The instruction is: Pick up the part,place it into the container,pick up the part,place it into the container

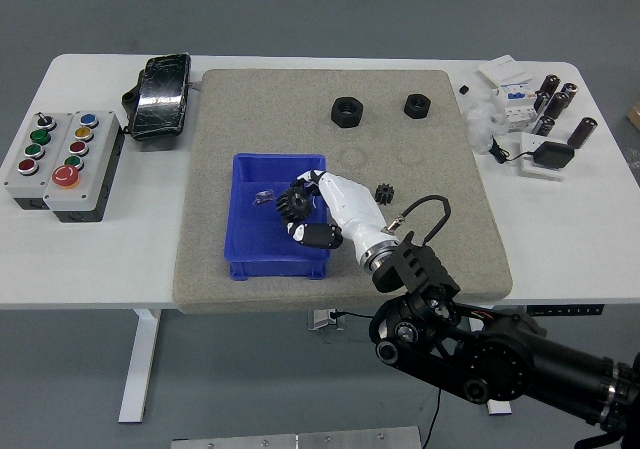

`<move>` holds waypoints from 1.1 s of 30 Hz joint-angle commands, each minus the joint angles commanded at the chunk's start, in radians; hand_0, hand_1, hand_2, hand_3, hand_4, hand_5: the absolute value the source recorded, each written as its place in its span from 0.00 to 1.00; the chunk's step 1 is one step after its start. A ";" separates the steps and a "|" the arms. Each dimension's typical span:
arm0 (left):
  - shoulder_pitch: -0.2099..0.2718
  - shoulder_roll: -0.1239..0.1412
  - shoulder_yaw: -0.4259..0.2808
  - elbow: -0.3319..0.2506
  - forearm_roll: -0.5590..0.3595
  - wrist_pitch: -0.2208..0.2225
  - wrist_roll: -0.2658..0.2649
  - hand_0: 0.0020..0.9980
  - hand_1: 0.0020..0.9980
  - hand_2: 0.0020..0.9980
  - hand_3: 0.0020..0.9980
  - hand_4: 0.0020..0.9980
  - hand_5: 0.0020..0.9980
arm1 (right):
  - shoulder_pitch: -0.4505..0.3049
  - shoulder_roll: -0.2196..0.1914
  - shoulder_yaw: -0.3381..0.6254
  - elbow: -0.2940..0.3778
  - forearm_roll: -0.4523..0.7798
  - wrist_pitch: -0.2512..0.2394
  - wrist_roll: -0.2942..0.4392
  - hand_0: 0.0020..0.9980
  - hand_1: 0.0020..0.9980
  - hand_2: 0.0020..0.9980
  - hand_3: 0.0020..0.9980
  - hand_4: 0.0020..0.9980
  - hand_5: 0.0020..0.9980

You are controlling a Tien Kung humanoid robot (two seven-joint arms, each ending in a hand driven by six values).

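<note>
My right hand [305, 209], white with black finger joints, is shut on a black gear [294, 205] and holds it over the right half of the blue bin [250, 259]. The bin sits on the grey mat [200, 169] and holds a small clear part and a small black piece. A second small black gear [384, 193] lies on the mat just right of the hand. Two black hex nuts [347, 112] [417, 104] lie at the back of the mat. My left hand is out of view.
A grey button box [60, 161] and a black wrapped pack [161, 94] are at the left. Black cylinders [556, 102], white boxes [510, 89] and a black adapter on a white plate [545, 158] are at the far right. My black right arm [480, 349] crosses the near edge.
</note>
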 joint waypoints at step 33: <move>0.002 -0.001 -0.030 0.000 0.035 -0.002 0.008 0.63 0.55 0.53 0.61 0.66 0.37 | -0.014 -0.013 0.122 0.038 -0.205 -0.038 -0.062 0.71 0.79 0.82 0.72 0.72 0.15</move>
